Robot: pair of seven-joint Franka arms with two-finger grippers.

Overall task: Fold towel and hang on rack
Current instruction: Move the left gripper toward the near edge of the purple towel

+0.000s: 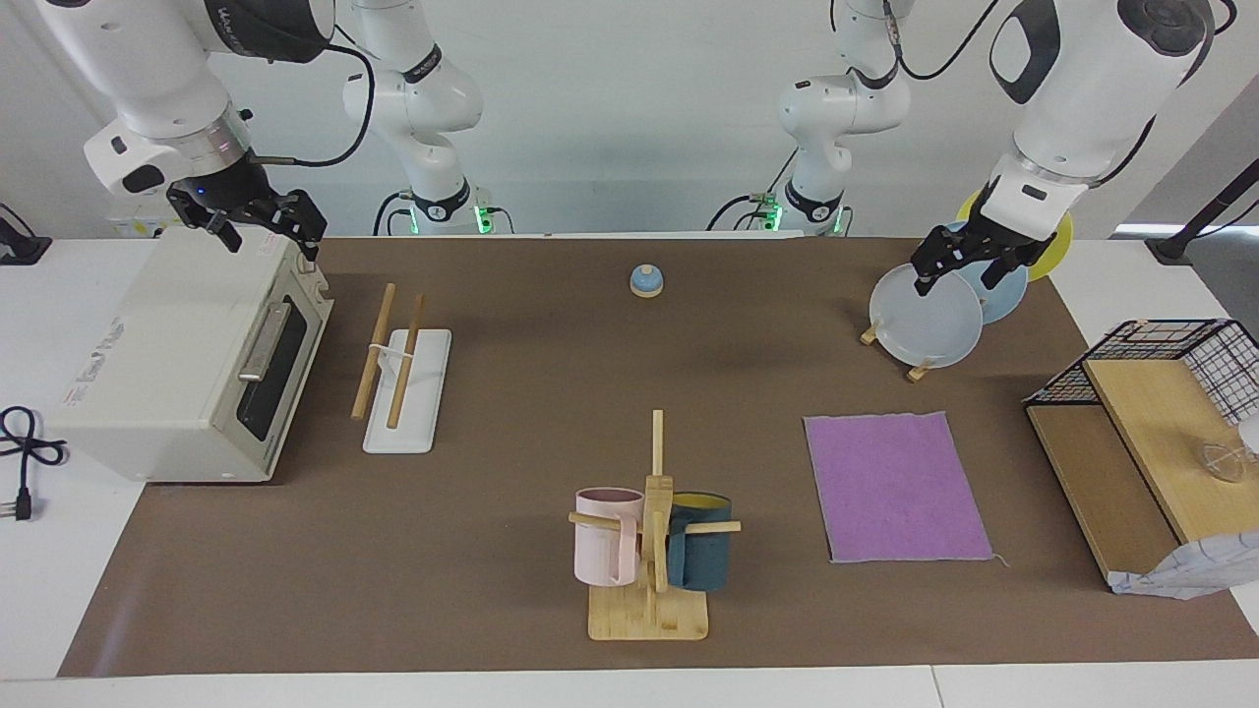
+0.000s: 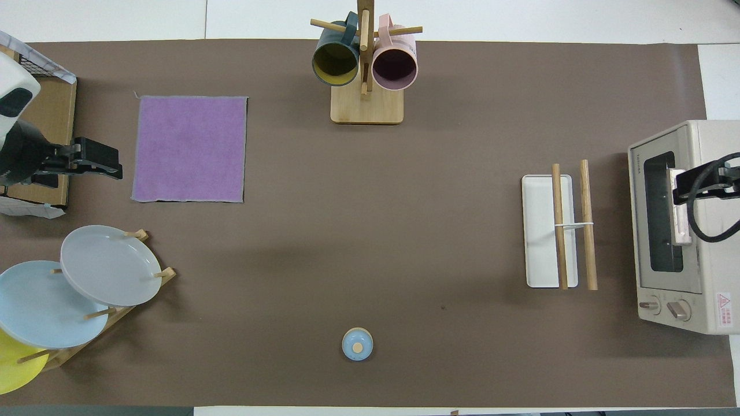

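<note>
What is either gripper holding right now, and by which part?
Nothing. The left gripper hangs empty over the plates, the right gripper over the toaster oven; the towel lies flat, untouched.

We see bright, even light from above. Soft, faint shadows lie beside the mug tree [image 1: 649,536] and the rack [image 1: 403,379]. Mild sheen on the plates [image 2: 107,271]. Both views sharp, little edge distortion.

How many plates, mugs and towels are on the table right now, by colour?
Plates: 3, grey plate, light blue plate, yellow plate
Mugs: 2, pink mug, dark teal mug
Towels: 1, purple towel
Total: 6
</note>
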